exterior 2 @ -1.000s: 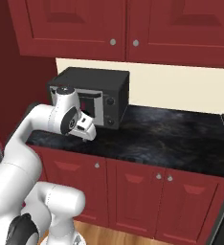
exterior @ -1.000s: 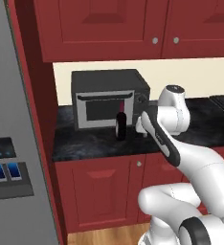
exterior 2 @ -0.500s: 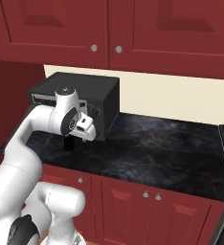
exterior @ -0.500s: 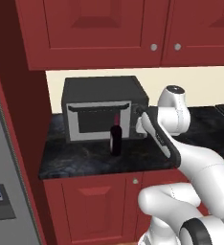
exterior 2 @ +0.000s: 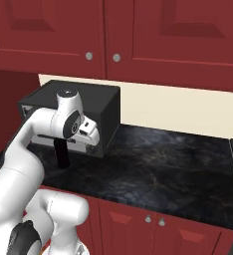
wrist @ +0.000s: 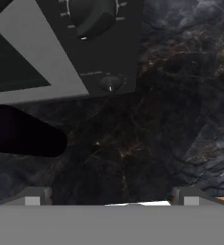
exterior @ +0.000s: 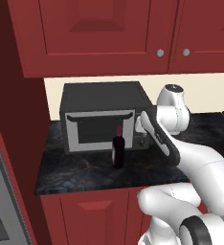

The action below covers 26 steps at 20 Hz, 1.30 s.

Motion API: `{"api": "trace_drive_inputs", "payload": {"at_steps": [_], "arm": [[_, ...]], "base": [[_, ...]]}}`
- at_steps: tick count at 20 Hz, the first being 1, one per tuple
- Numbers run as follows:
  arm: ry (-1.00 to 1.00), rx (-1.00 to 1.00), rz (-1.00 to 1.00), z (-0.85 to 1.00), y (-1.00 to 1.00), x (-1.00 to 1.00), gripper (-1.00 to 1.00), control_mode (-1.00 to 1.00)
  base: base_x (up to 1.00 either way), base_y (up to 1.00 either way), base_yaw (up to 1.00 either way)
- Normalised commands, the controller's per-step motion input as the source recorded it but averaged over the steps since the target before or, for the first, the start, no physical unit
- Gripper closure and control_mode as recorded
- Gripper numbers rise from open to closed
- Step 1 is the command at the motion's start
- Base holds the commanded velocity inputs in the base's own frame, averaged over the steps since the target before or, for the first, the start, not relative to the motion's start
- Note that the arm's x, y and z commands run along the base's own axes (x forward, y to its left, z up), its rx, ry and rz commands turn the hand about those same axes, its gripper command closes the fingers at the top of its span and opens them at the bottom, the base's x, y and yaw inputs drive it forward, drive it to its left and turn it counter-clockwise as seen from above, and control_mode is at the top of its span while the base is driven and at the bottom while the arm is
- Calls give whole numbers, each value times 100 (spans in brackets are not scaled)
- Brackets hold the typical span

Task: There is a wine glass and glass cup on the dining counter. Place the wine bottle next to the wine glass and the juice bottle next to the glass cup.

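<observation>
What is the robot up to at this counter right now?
The white arm is raised in front of the microwave, its hand open over the black worktop and holding nothing. The wine bottle stands upright on the worktop before the microwave door, to the hand's left, not yet grasped.

The wine bottle — its neck — hides behind the arm; the hand view's edge cuts it.

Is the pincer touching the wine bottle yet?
Apart. In the hand view, bare counter separates the pincer from the wine bottle off to the side.
</observation>
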Motion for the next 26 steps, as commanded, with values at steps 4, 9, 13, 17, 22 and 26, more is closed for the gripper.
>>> {"api": "trace_drive_inputs", "payload": {"at_steps": [4,9,13,17,22,26], "arm": [[0,0,0,0,0,0,-100,100],[0,0,0,0,0,0,-100,100],[0,0,0,0,0,0,-100,100],[0,0,0,0,0,0,-100,100],[0,0,0,0,0,0,-100,100],[0,0,0,0,0,0,-100,100]], "base": [[8,-7,0],[31,-7,0],[24,-9,0],[2,-2,0],[0,0,0],[0,0,0]]}}
